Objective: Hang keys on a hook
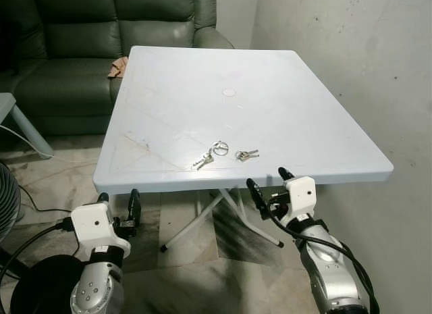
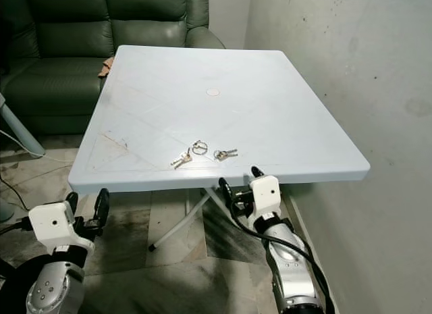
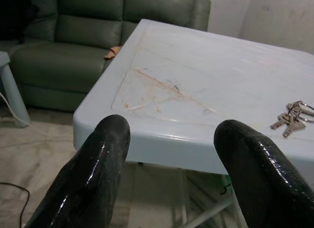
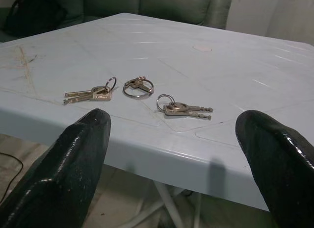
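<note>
A: What is seen on the desk (image 1: pixel 324 111)?

B: Three small metal items are laid near its front edge, close together but apart from one another. A bunch of keys (image 4: pixel 88 94) is placed toward the robot's left, a second bunch of keys (image 4: pixel 184 108) toward its right, and a loose key ring (image 4: pixel 138 87) is set between them, slightly farther back. All are lying flat on the pale blue plastic top. A round plug (image 1: pixel 229 92) is seen in the middle of the top, and faint orange scuff lines are marked across it.

A: Where is the right end effector (image 1: pixel 267 179) held?

B: It is held just above and in front of the desk's front edge, pointed toward the keys. Its two black fingers (image 4: pixel 73 159) are spread wide apart, and nothing is gripped between them.

A: And the left end effector (image 1: pixel 119 199)?

B: It is held in front of the desk's front left corner, well apart from the keys. Its fingers (image 3: pixel 93 174) are also parted, with nothing held.

A: What else is seen around?

B: A dark green sofa (image 1: pixel 81 50) is placed behind the desk, with a small tan object (image 1: pixel 119 67) on its seat beside the desk's far corner. A bare grey wall (image 1: pixel 364 57) is seen on the right, and folding legs (image 1: pixel 202 219) are seen under the desk on a tiled floor (image 1: pixel 196 273).
</note>
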### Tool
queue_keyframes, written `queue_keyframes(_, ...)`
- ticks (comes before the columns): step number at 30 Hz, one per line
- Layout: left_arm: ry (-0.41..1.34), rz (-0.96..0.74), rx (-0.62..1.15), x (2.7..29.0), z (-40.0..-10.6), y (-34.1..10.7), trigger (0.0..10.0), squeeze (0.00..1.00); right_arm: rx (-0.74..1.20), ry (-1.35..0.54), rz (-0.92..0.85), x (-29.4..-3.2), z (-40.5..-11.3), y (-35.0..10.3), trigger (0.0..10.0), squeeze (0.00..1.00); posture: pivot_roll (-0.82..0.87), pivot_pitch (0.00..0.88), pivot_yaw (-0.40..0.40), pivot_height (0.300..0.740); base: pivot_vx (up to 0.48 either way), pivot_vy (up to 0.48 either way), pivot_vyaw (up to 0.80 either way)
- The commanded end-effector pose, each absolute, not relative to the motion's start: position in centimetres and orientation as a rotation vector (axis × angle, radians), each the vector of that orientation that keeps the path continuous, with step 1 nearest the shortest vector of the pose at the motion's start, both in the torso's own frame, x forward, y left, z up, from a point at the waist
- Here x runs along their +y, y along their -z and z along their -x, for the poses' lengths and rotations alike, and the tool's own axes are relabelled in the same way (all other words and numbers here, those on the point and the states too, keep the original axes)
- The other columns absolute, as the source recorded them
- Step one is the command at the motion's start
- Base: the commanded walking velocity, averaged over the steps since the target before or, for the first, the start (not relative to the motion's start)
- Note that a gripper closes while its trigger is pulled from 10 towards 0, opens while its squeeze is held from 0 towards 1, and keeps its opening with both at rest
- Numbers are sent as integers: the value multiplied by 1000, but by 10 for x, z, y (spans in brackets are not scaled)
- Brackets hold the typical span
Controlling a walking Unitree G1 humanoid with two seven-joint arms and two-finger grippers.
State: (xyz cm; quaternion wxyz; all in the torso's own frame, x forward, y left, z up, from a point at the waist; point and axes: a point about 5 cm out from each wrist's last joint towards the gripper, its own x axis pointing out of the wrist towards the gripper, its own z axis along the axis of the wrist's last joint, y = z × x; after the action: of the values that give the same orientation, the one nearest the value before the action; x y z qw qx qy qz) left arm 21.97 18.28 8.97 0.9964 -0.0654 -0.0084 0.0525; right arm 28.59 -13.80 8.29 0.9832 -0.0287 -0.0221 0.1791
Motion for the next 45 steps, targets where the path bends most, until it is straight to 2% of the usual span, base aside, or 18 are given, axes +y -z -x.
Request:
queue_keyframes(1,-99,122,-19,185,-220,-93,10000,0,-57,-369,60,-137,-286,-88,10000,0,-15,0,-47,728,0,0,0)
queue_keyframes(15,-80,157,-2,181,-222,-95,10000,0,-52,-384,63,-135,-284,-90,10000,0,-15,0,-54,728,0,0,0)
queue_keyframes(40,-64,166,7,178,-223,-96,10000,0,-43,-394,70,-135,-281,-90,10000,0,-16,0,-52,728,387,0,0)
queue_keyframes(45,-74,166,4,178,-223,-97,10000,0,-41,-398,71,-135,-281,-90,10000,0,-15,0,-53,728,61,0,0)
